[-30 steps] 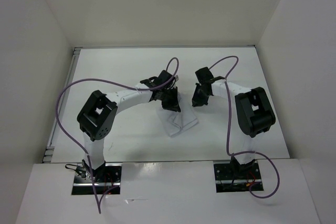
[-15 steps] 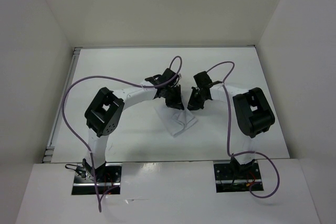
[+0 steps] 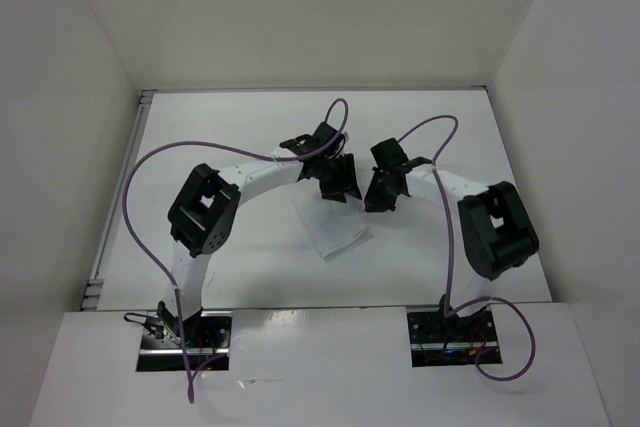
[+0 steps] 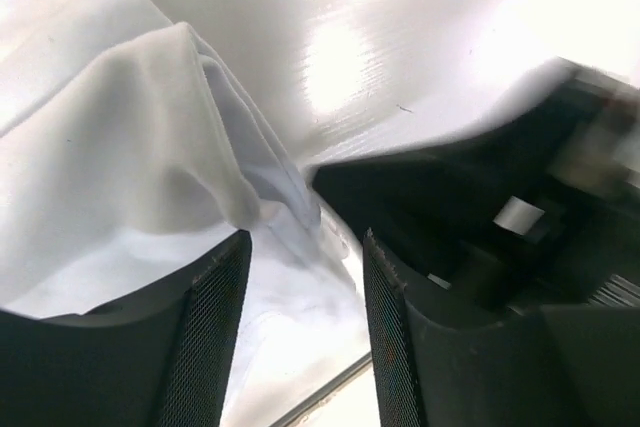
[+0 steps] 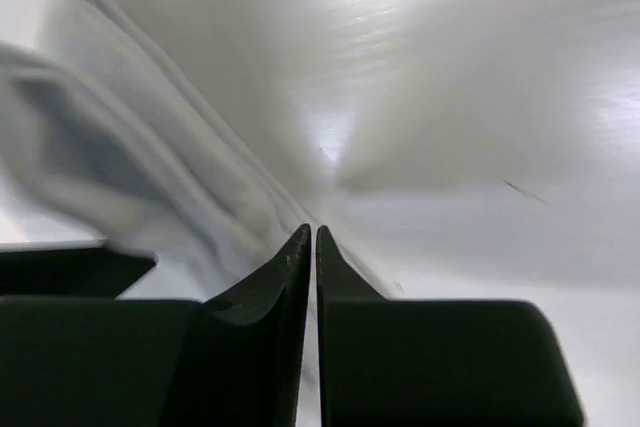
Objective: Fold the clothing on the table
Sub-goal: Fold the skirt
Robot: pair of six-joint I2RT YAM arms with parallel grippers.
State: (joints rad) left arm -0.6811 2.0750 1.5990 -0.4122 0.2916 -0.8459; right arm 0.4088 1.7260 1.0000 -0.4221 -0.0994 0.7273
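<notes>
Here's the left gripper (image 3: 337,187) out over the middle of the table (image 3: 220,127), jaws spread. From its wrist view there's a clear gap between the two dark fingers (image 4: 215,332), and nothing is pinched. The clothing (image 3: 332,234) lies on the table right below it and a touch nearer the bases, a small white rumpled piece. Seen up close it rises in a soft peak just ahead of the left finger, with a thin flap running down into the gap between the tips. Now the right gripper (image 3: 377,197) sits just beside its partner, the two nearly touching, at the cloth's right-hand far corner. Its fingertips (image 5: 290,257) are pressed together with only a hairline slit between them. The cloth's layered folds sweep in from the left and narrow toward those tips, but I can't tell whether an edge is caught in there. From above, most of the white piece lies flat and slightly skewed on the glossy surface between the two arms.
</notes>
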